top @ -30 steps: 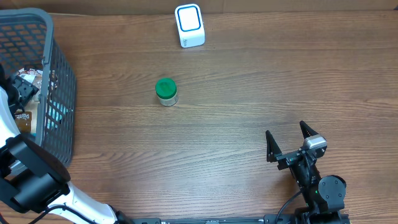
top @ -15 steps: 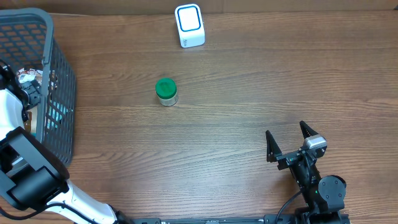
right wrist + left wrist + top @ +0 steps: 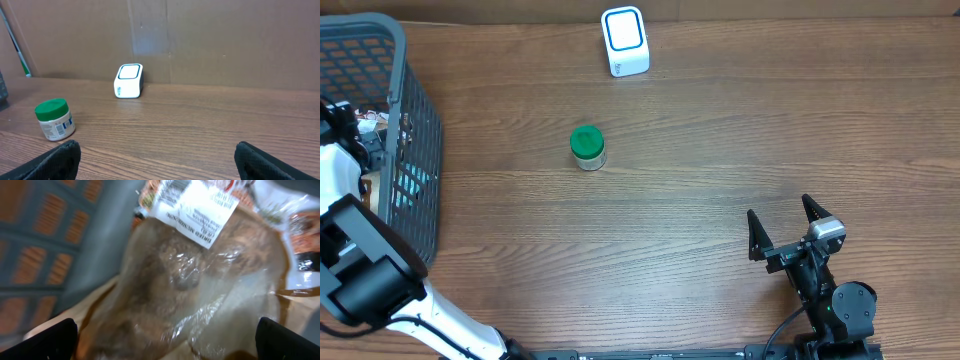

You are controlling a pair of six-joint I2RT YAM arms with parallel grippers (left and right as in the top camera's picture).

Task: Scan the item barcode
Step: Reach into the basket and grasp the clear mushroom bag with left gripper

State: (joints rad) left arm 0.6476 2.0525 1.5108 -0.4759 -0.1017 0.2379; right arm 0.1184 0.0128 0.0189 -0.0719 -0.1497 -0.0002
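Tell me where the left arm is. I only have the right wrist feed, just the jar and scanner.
Observer: Overhead shows it reaching into the basket at the table's left edge.
Operator: Holding anything?
Observer: Looks not. On the left wrist view the left gripper is wide open over a clear bag of brown stuff.
Operator: Label visible?
Observer: Yes, a white label on the bag faces the camera, its top cut off by the frame.
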